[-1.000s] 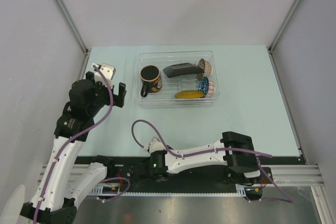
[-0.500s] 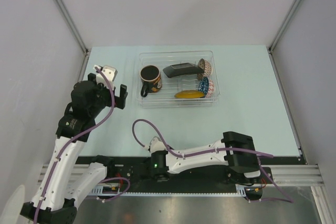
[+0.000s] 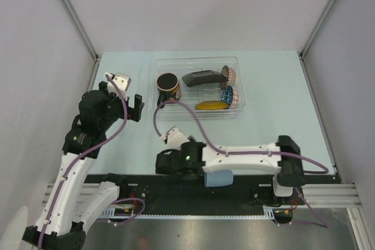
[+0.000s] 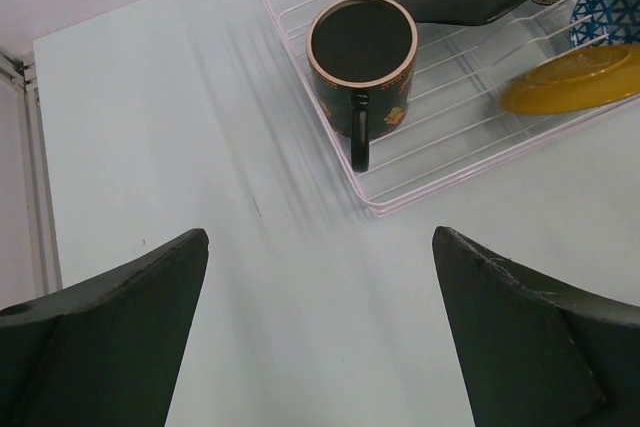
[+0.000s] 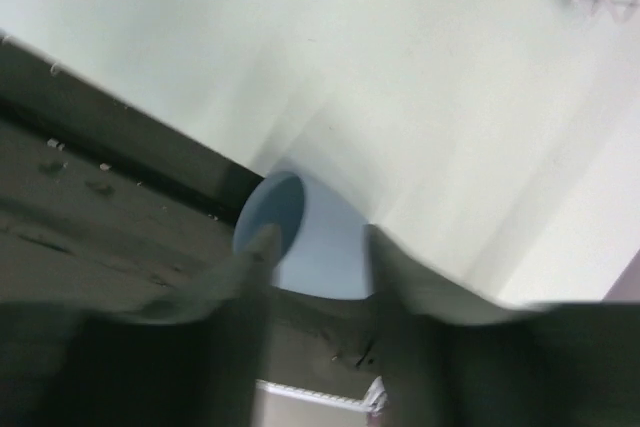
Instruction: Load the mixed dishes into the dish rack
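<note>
Here the right gripper point(image 5: 318, 239) is only a blur. Its two fingers stand apart with the small light-blue cup point(image 5: 300, 247) showing between them; whether they pinch it I cannot tell. The cup lies on its side, its long axis running crosswise to the fingers and its mouth toward the finger nearer the black rail point(image 5: 100, 197). It is plain pale blue and tapers to its base. The left gripper point(image 4: 320, 237) is spread wide above the table point(image 4: 150, 127). Ahead of its tips sits the dish rack point(image 4: 400, 202), with the dark mug point(image 4: 360, 57) upright in the nearest corner, handle pointing back toward the gripper.
</note>
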Motion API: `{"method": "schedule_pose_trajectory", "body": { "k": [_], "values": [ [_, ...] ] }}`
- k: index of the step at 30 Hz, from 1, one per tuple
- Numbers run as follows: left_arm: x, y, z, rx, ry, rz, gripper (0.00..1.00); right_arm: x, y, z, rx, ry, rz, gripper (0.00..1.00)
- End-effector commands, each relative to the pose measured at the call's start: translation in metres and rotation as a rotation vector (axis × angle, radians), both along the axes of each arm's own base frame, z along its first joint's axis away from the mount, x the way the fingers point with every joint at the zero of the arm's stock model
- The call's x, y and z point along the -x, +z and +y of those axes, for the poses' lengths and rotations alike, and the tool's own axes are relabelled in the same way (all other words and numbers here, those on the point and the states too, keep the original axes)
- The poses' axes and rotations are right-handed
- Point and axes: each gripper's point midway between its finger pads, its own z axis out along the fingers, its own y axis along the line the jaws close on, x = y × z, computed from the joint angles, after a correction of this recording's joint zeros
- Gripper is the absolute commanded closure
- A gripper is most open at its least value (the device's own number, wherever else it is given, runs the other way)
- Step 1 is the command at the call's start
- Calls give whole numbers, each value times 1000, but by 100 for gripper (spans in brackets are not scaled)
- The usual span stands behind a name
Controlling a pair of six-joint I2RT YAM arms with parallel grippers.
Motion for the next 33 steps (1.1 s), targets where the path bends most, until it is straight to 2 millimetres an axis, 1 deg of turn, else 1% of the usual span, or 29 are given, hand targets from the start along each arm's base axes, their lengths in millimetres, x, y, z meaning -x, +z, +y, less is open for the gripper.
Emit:
{"method": "schedule_pose_trajectory", "body": {
  "k": [1,2,3,4,5,6,7,8,9,11,13,14,16,18,20,21,22,23,24,25,26,28,29,30,31,33],
  "values": [
    [10,-2,-8,12,-69,-9,0,-6,37,-83,-17,-163,16,15],
    [11,-5,-9,1,-81,-7,0,0,58,-93,-164,-187,32,11],
    [15,-11,-9,-17,-98,2,0,12,51,-92,-229,-185,88,7],
    [15,-15,-9,-26,-103,11,1,19,55,-96,-301,-192,120,1],
    [17,-20,-8,-39,-109,22,0,30,63,-100,-411,-214,184,0],
    [18,-23,-8,-46,-113,29,0,39,52,-110,-401,-221,214,0],
    [18,-25,-7,-52,-113,34,0,47,44,-115,-400,-230,244,0],
    [19,-24,-7,-53,-113,24,0,60,40,-116,-428,-256,300,0],
    [19,-24,-7,-53,-112,21,0,71,26,-120,-395,-240,321,0],
    [18,-24,-7,-48,-111,19,0,85,15,-116,-391,-250,373,0],
    [17,-23,-9,-42,-116,24,0,93,-5,-118,-332,-253,397,0],
    [17,-21,-10,-38,-117,21,0,97,-11,-114,-333,-249,416,0],
    [15,-19,-10,-36,-116,18,0,98,-26,-115,-301,-244,419,0],
    [15,-18,-9,-39,-114,16,0,97,-33,-110,-314,-250,425,0],
    [14,-19,-9,-43,-114,16,0,92,-44,-111,-323,-266,416,0],
    [14,-20,-9,-46,-113,18,0,89,-48,-112,-323,-272,407,3],
    [13,-20,-9,-46,-115,18,0,82,-49,-112,-339,-274,382,4],
    [12,-20,-9,-46,-112,18,0,75,-53,-111,-355,-292,368,6],
    [11,-20,-9,-45,-111,19,0,70,-55,-110,-367,-297,358,9],
    [11,-20,-9,-44,-109,19,0,66,-56,-108,-381,-282,354,11],
    [10,-19,-9,-43,-109,20,0,60,-63,-106,-398,-295,353,12],
    [10,-16,-9,-43,-106,15,0,57,-74,-105,-380,-297,366,16],
    [9,-14,-8,-44,-101,12,0,52,-77,-104,-373,-286,357,18],
    [9,-13,-8,-46,-99,10,0,46,-77,-103,-377,-286,343,24],
    [8,-13,-7,-49,-94,8,0,41,-76,-101,-386,-287,335,27],
    [7,-11,-6,-52,-88,5,1,29,-77,-105,-372,-299,323,27]
  ]
}}
